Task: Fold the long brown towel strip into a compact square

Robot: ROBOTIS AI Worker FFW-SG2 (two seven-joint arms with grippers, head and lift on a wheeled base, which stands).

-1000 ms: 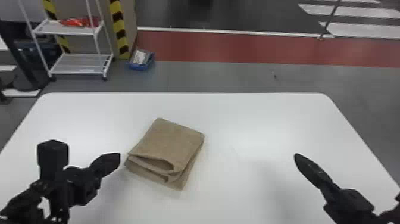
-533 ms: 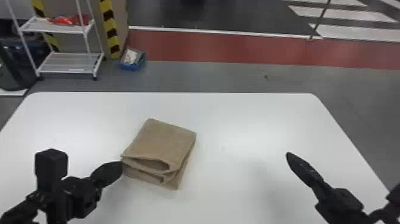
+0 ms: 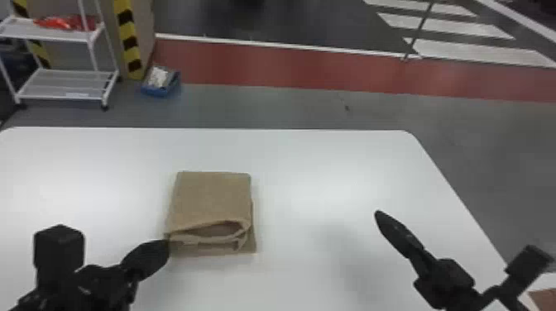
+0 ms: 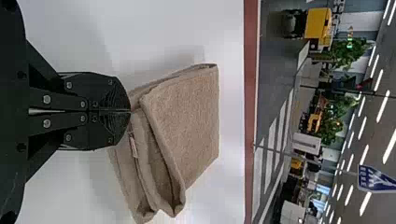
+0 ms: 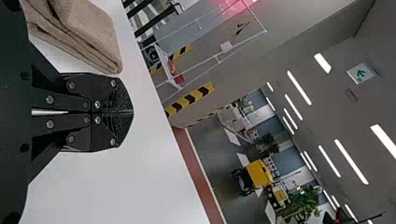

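Beside the folded towel (image 3: 213, 198), left gripper (image 3: 164, 249)

Folded brown towel (image 3: 213, 198), near-square.

The brown towel (image 3: 212, 198) has swung round, lying squarer to the table (image 3: 314, 165).

The black left pincer (image 3: 164, 247) bears silver screws (image 4: 46, 99).
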